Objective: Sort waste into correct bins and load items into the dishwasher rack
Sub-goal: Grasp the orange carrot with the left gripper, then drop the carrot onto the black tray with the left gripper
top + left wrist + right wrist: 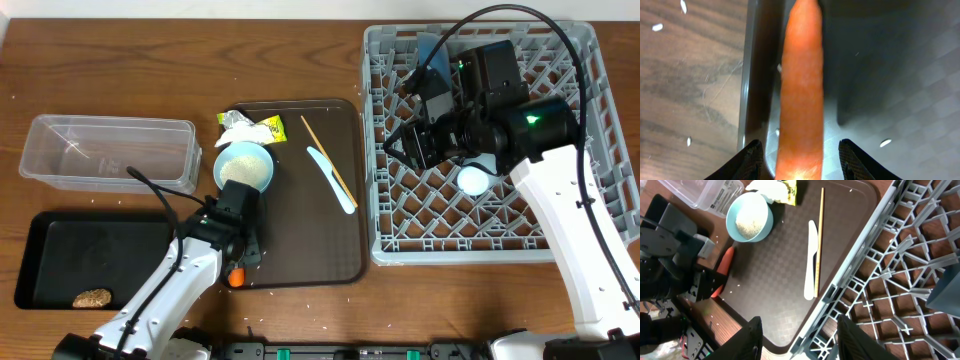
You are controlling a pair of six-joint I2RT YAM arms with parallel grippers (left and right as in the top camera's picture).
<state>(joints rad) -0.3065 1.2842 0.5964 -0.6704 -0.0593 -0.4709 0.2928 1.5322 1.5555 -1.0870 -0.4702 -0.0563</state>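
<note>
wooden worktop (150,60), my left claw (800,167) straddling the carrot (801,85).
i see the left claw about half open, one finger on either side of the orange carrot with a gap on both sides, so it grips nothing. the carrot lies just inside the rim of the brown serving tray (300,240), at the corner nearest the black tray (60,250). a brown food lump (92,298) sits in that black tray, and the clear tub (110,150) stands beyond it. on the serving tray are the light blue bowl (218,165) holding rice (244,172), the wrapper (265,128), a chopstick (325,155) and the flat utensil (330,178). my right claw (800,340) hangs open and empty over the tray-side part of the grey rack (400,220), where a light blue cup (474,180) rests.
</note>
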